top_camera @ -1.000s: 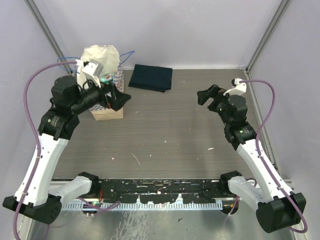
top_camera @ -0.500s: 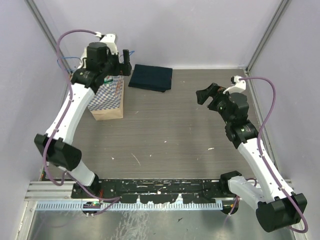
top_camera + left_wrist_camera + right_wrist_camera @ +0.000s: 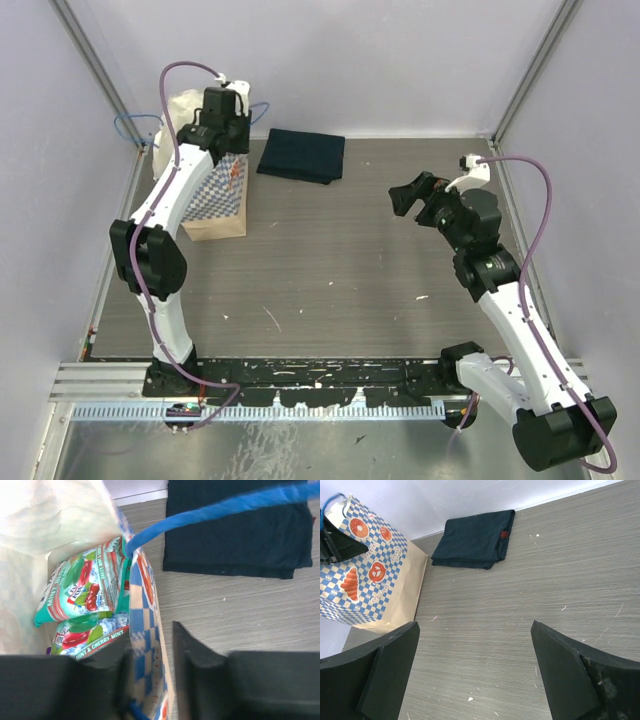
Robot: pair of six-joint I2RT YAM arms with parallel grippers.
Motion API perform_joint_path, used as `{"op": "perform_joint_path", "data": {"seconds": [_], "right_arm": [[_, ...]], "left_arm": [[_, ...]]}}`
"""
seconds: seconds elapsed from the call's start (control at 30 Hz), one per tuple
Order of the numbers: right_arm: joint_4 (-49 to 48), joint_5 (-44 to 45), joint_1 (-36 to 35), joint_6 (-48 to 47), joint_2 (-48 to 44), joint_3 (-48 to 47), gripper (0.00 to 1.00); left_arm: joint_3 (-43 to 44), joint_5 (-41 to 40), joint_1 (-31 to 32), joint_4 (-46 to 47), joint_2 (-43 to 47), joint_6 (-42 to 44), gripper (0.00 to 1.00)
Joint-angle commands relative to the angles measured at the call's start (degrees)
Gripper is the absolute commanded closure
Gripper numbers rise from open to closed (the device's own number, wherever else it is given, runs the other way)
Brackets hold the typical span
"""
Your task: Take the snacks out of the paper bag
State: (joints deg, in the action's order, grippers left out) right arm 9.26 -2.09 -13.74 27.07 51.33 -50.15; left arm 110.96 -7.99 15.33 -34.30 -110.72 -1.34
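My left gripper [image 3: 152, 640] straddles the side wall of the paper bag [image 3: 146, 592] at the table's [image 3: 520, 605] far left corner, one finger inside and one outside. The jaws stand narrow, but I cannot tell whether they pinch the paper. Two teal-green snacks [image 3: 82, 587] lie inside, beside my inner finger. A folded dark cloth [image 3: 472, 537] lies right of the bag. My right gripper [image 3: 475, 625] hangs spread wide, holding nothing.

You are looking at paper bag [image 3: 380, 595] wearing blue-and-white checks, orange-red pastry marks outside, cream inside. Cord handle [image 3: 215, 507] showing bright blue. Snacks [image 3: 80, 590] showing teal-green, white, red cherry print. Folded cloth [image 3: 302, 155] reading dark navy. Table [image 3: 340, 270] showing grey wood-grain streaks.
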Motion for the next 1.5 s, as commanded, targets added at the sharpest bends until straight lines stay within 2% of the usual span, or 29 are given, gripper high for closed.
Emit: {"op": "perform_joint_path", "data": {"seconds": [0.0,0.07,0.1,0.2,0.37,0.47,0.53,0.7,0.87,0.97,1.0,1.03,1.13,1.17,1.3,1.47], "right_arm": [[-0.5,-1.9,0.2,-0.7,-2.1,-1.5,0.01],[0.7,-2.6,0.1,-0.6,-1.6,-2.1,0.02],[1.4,-2.8,0.1,-0.6,-1.3,-2.5,0.03],[1.6,-2.6,0.1,-0.4,-1.3,-1.8,0.03],[0.6,-2.0,-0.1,0.0,-2.0,0.1,0.03],[0.9,-0.6,-0.1,0.8,-2.9,0.8,0.02],[1.0,1.1,-0.1,1.4,-3.8,1.7,0.01],[1.7,7.1,-0.1,2.9,-7.0,5.6,0.01],[2.7,12.5,-0.1,4.3,-10.2,9.2,0.01],[2.8,15.7,-0.1,5.9,-11.7,10.8,0.01],[2.7,17.0,-0.1,6.3,-12.1,11.3,0.01],[2.6,18.0,-0.1,6.6,-12.4,11.6,0.01],[2.5,19.9,-0.1,6.2,-12.8,12.5,0.01],[2.7,20.5,-0.1,6.1,-12.9,12.7,0.01],[5.0,24.5,-0.1,9.4,-13.1,13.4,0.01],[5.1,21.7,-0.1,13.0,-11.0,14.6,0.01]], "left_arm": [[4.4,1.9,-0.1,-0.3,0.6,1.8,0.8],[4.7,2.9,0.0,-1.9,1.1,2.5,0.98],[4.4,2.5,0.4,-2.9,1.8,3.0,1.0],[-0.1,-3.2,4.1,-3.7,6.8,6.1,1.0],[-18.9,-11.8,14.9,4.0,19.0,12.3,1.0],[-26.7,-16.1,21.6,4.5,23.1,12.4,1.0],[-32.5,-22.0,26.2,5.7,24.8,12.5,1.0],[-42.5,-31.6,36.4,9.8,24.3,6.2,1.0],[-43.6,-41.2,46.2,12.7,16.2,-3.0,0.98],[-39.5,-43.7,50.9,12.8,9.4,-7.0,0.84],[-37.7,-43.5,52.3,12.7,7.3,-7.7,0.7],[-35.8,-41.9,53.4,12.2,5.3,-7.5,0.51],[-30.9,-37.2,55.9,11.2,2.2,-5.9,0.04],[-29.2,-34.2,56.6,10.7,2.7,-5.4,0.01],[-26.8,-23.7,57.3,8.9,10.4,-3.1,0.02],[-23.0,-15.0,57.7,4.2,24.3,-2.9,0.02]]}}
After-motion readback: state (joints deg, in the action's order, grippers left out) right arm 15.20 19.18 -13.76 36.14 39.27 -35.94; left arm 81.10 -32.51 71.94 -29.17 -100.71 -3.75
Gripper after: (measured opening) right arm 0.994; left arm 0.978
